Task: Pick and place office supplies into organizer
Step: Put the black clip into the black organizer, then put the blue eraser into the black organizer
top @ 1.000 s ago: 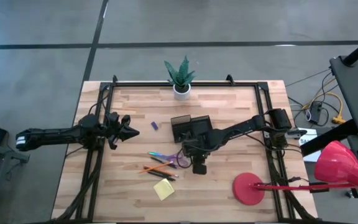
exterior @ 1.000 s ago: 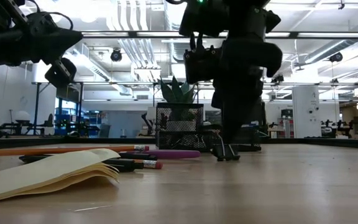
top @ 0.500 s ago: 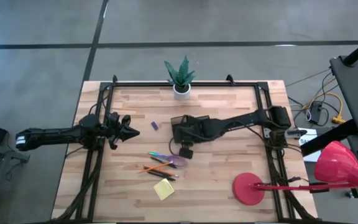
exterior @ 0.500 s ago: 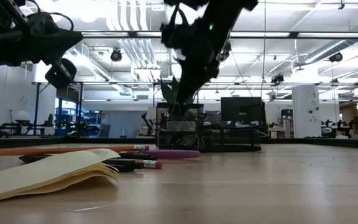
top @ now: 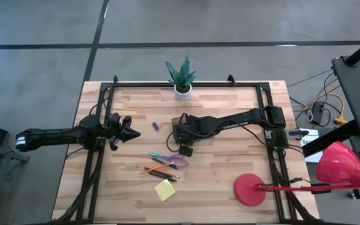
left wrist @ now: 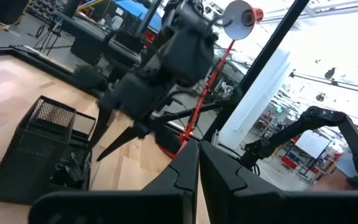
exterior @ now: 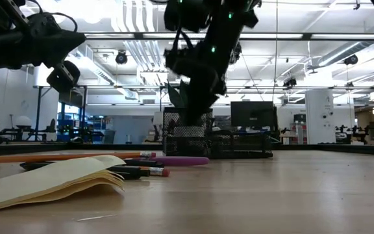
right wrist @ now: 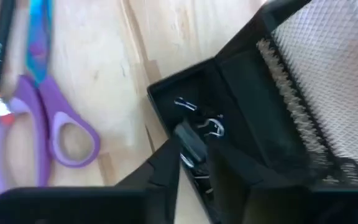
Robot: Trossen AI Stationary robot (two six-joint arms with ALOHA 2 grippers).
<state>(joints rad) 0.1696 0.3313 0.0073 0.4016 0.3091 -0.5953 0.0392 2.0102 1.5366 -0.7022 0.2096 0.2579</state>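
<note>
The black mesh organizer (top: 179,121) stands mid-table, and its front compartment (right wrist: 191,93) holds small dark clips. My right gripper (right wrist: 194,158) hangs slanting down over that compartment, open a little, with a dark clip (right wrist: 189,148) at its fingertips. Purple-handled scissors (top: 172,160), orange and dark pens (top: 158,169) and a yellow sticky-note pad (top: 164,189) lie on the table nearer the front. A small blue piece (top: 156,126) lies left of the organizer. My left gripper (top: 134,132) is shut at the table's left, level, with nothing in it. My right gripper comes from above, slanting down into the organizer's front compartment. The dark clip (right wrist: 185,144) with its silver wire loops sits right at the fingertips (right wrist: 166,163). Whether the fingers touch the clip cannot be told.
A white pot with a green plant (top: 181,78) stands at the far edge behind the organizer. A red lamp's round base (top: 250,189) sits at the front right, its arm running off to the right. Bare wood lies in front of the pad.
My right gripper has risen from the table beside the scissors' handles and gone toward the far edge and a little left, to above the organizer, tipping as it went. The clip that lay on the table under it is gone from there.
</note>
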